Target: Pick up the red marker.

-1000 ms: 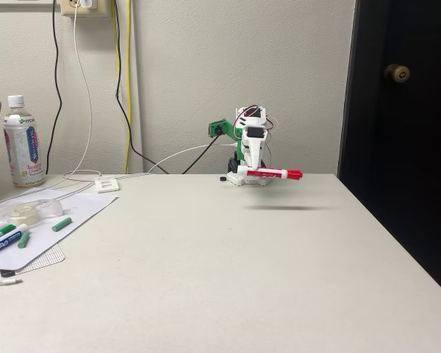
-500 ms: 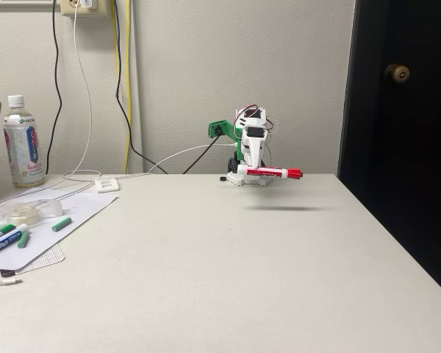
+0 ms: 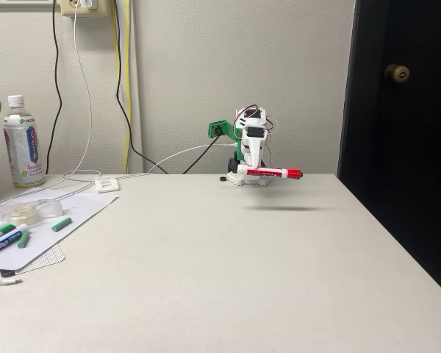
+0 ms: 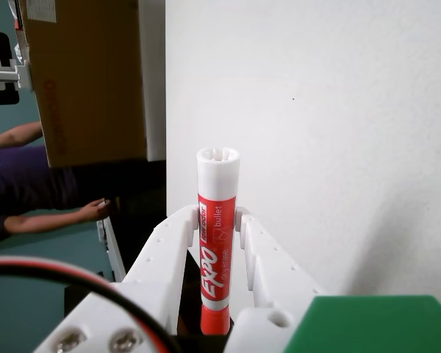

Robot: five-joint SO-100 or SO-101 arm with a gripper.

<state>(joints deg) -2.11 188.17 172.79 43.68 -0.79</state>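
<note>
I see the table (image 3: 228, 272) spread pale and wide across the fixed view, and I use it as my landmark for everything else. Beyond its right edge stands a dark door (image 3: 400, 132) with a brass knob (image 3: 397, 72); behind its far edge a light wall carries black, white and yellow cables (image 3: 121, 81) down from an outlet. At the middle of the table's far edge sits the arm (image 3: 246, 143), white with green parts, and its gripper (image 3: 256, 173) hangs above the tabletop, not touching it. On the table's left side lies a sheet of paper (image 3: 73, 220), with a clear bottle (image 3: 22, 141) standing behind it near the far left corner, a small white box (image 3: 106, 184) just past the paper's far end, and a blue-labelled marker (image 3: 4, 241) and green caps at the paper's near end. The red marker (image 3: 273, 173) is off the table, held level in the air with its red cap pointing toward the door side and its shadow falling on the tabletop beneath. In the wrist view, I see the two white fingers (image 4: 169, 254) pressed against the marker's red label (image 4: 215, 265) from both sides, clamping it, with its white end pointing away from the camera. At that view's left edge a person's arm (image 4: 51, 217) in a dark sleeve reaches in below a cardboard box (image 4: 84, 81).
</note>
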